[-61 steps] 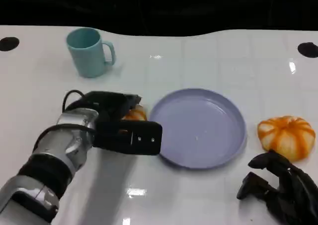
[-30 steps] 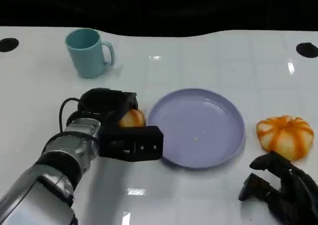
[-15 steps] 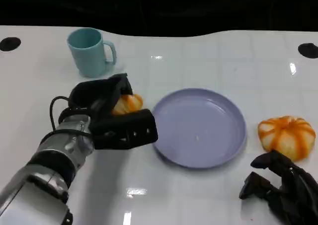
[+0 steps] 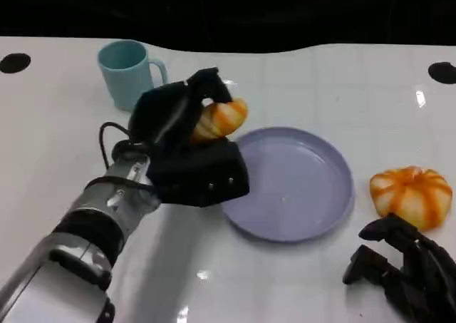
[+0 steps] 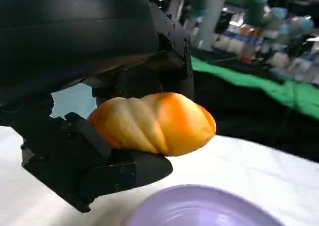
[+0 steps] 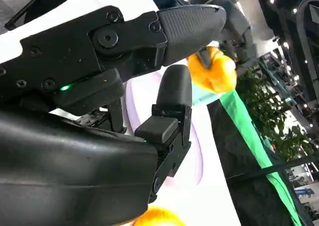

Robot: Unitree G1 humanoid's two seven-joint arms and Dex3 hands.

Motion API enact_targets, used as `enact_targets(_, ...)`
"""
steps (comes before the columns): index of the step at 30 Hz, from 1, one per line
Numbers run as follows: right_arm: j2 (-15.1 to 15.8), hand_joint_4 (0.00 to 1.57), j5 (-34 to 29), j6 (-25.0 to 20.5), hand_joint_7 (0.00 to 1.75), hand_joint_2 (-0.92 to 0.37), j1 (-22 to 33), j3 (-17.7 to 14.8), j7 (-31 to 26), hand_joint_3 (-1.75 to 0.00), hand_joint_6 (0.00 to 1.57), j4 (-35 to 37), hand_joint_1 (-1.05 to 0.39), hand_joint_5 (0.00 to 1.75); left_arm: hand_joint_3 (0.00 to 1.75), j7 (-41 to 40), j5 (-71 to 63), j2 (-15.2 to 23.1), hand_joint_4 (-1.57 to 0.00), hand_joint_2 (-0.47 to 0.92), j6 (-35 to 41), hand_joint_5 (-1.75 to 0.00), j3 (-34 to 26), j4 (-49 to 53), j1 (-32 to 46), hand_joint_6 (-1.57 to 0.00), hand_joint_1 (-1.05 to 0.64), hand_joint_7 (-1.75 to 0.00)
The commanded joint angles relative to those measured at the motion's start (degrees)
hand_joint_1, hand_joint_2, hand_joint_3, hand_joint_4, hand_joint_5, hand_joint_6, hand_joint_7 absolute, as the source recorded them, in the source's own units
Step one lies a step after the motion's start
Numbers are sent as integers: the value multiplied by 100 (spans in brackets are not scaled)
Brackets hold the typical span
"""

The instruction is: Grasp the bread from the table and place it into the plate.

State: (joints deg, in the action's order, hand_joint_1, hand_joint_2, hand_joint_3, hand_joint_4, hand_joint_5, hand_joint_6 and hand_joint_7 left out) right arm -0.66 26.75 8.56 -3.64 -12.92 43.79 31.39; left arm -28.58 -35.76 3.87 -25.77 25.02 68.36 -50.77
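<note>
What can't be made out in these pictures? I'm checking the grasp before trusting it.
- Head view: left hand covers most of the held bread, hiding the finger contact.
- Left wrist view: plate cut off by the picture's edge.
- Right wrist view: right hand blocks the second bread; the background is blurred.

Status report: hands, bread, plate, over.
Left hand holds the bread in the air at the plate's far-left rim. Right hand idle, mostly closed, beside the second bun. Nothing blocking the plate.

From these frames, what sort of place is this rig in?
Probably an indoor robotics lab or demo floor. The white table holds staged props: a teal mug, a purple plate and bread. Behind it, the left wrist view shows green sheeting and shelved clutter.
</note>
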Motion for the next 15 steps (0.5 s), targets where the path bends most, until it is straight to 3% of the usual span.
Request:
enact_targets(1, 81, 66, 3, 32, 118, -92, 39, -55, -33, -24, 59, 75, -50, 149, 128, -392, -152, -58, -93, 43, -633, -175, 159, -171, -154, -73, -7, -175)
enact_targets(11, 92, 64, 71, -56, 122, -92, 20, -77, 57, -24, 56, 91, -50, 151, 135, 254, -328, -348, -96, 43, -847, -175, 509, 1, -428, -75, -13, -175)
enact_targets(15, 77, 66, 58, -48, 121, -92, 40, -79, 17, -23, 56, 64, -50, 150, 120, 1174, -250, -414, -93, 56, -773, -175, 596, 128, -604, -73, -17, -175)
